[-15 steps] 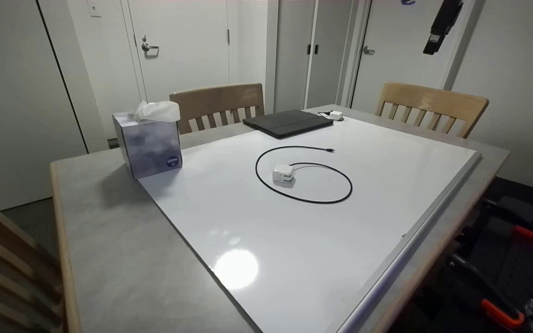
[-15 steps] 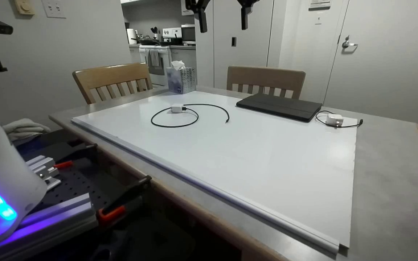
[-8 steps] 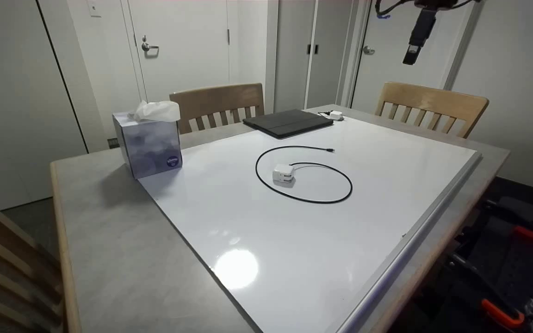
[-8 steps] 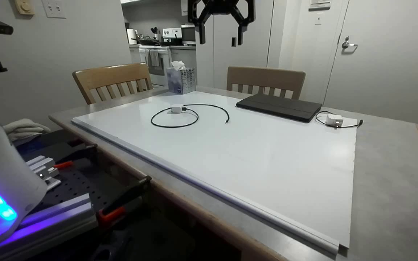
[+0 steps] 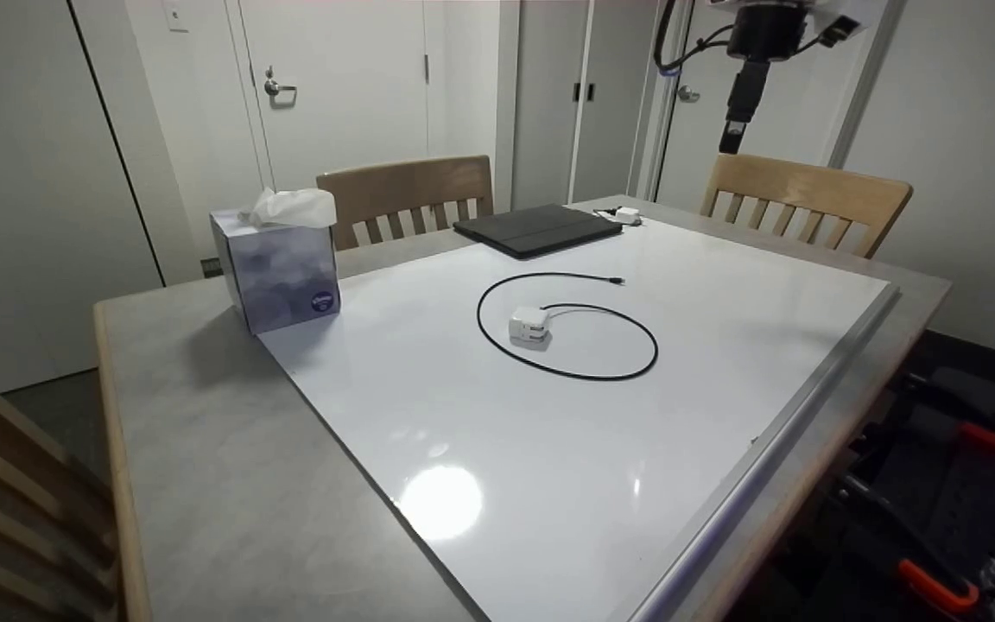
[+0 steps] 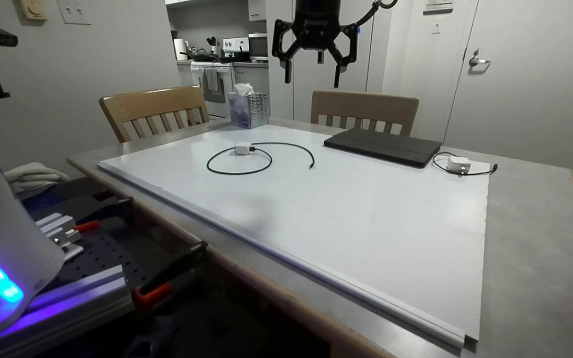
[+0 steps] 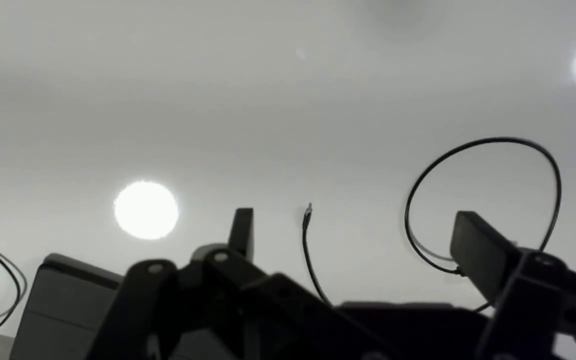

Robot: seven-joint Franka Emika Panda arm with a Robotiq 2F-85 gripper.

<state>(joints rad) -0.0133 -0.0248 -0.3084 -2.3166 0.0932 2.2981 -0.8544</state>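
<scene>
Whiteboard (image 6: 366,223) below; in the wrist view, the wide-spread claw (image 6: 312,84) hides some cord (image 7: 500,140) and most of the charger (image 5: 529,324).

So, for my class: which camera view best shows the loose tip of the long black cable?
The wrist view: the loose tip looks largest there, its silvery end distinct and not covered by the open hand. Both exterior views show the tip too, but only small, at the end of the long black cable.

Stove (image 6: 222,87), chairs (image 6: 154,102) and apparently a microwave (image 6: 258,47) show a kitchen dining area.
</scene>
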